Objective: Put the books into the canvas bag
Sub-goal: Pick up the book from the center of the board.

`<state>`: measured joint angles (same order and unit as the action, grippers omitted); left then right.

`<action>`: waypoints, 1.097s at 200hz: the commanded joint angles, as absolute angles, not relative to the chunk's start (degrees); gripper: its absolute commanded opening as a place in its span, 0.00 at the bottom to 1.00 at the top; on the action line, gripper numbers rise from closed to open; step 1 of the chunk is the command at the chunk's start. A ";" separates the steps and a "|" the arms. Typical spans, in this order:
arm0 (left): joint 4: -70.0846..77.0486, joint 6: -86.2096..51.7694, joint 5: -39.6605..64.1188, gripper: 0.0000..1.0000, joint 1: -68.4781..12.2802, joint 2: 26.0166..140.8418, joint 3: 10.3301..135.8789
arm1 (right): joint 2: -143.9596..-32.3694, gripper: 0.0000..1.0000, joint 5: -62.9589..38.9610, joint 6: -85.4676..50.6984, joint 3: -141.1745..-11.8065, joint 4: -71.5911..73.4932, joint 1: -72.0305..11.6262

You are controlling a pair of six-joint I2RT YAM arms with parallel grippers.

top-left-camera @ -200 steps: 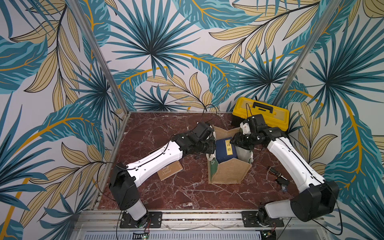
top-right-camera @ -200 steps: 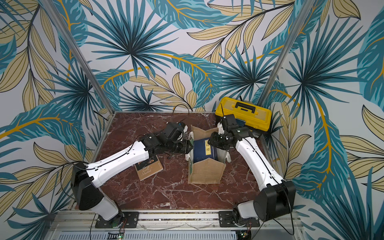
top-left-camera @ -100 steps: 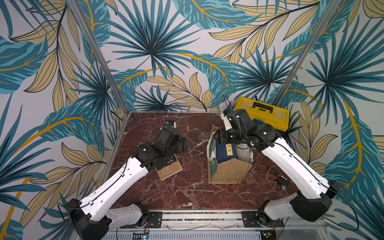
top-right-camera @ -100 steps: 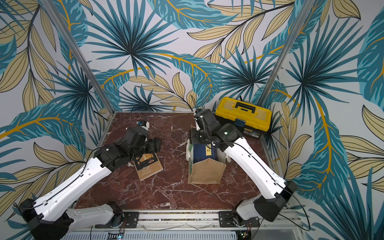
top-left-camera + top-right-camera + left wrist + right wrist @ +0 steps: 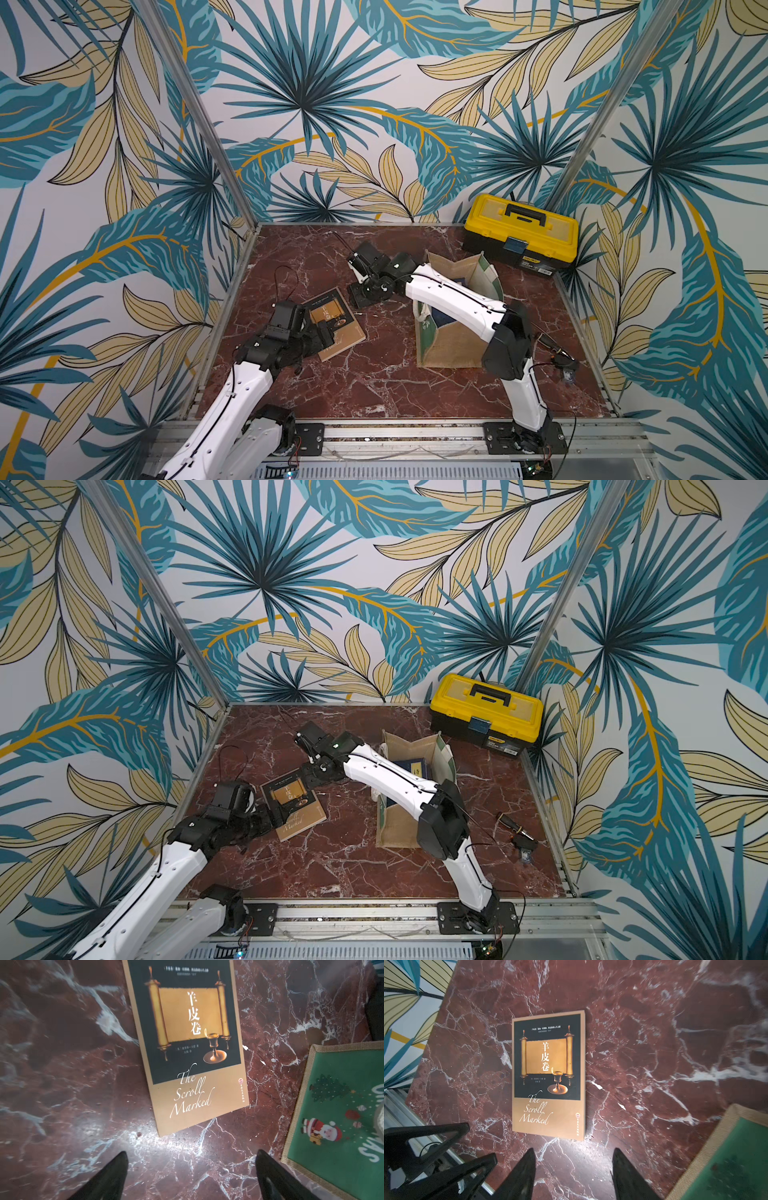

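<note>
- both arms are pulling away from the bag (image 5: 453, 345); a second ago they were crowding its mouth, now they're pointing at the book (image 5: 334, 324) that's lying flat, cover up, on the surface (image 5: 374, 386)
- the navy book (image 5: 411, 766) is sitting down inside the bag, so I'm counting that one as dropped off
- left jaws are opening right up, way wider than a second ago, with nothing between them, just beside the book's near edge
- right jaws are spread too and carrying nothing, hanging off the book's far end, with that arm stretching across the bag's mouth
- bag is standing upright, apart from the book
- I'm only seeing this one book still out, so I'm guessing it's the next grab, and getting under a flat cover is going to be the fiddly bit
</note>
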<state>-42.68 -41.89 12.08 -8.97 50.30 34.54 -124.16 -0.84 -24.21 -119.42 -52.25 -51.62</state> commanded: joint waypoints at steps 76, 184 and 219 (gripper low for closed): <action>-19.69 -45.88 36.42 0.93 7.73 59.65 20.35 | -136.96 0.59 -6.31 -27.59 -119.65 -46.28 -51.00; -5.33 -48.36 43.90 0.80 8.08 60.59 14.86 | -135.99 0.44 -14.32 -32.61 -107.16 -36.17 -50.38; -2.12 -51.02 49.31 0.64 8.08 55.36 15.45 | -135.25 0.42 -17.75 -35.27 -103.63 -32.90 -50.36</action>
<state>-9.82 -49.10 41.85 7.99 59.79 15.66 -134.15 -11.51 -32.14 -107.74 -33.69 -48.99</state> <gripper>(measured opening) 0.679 0.423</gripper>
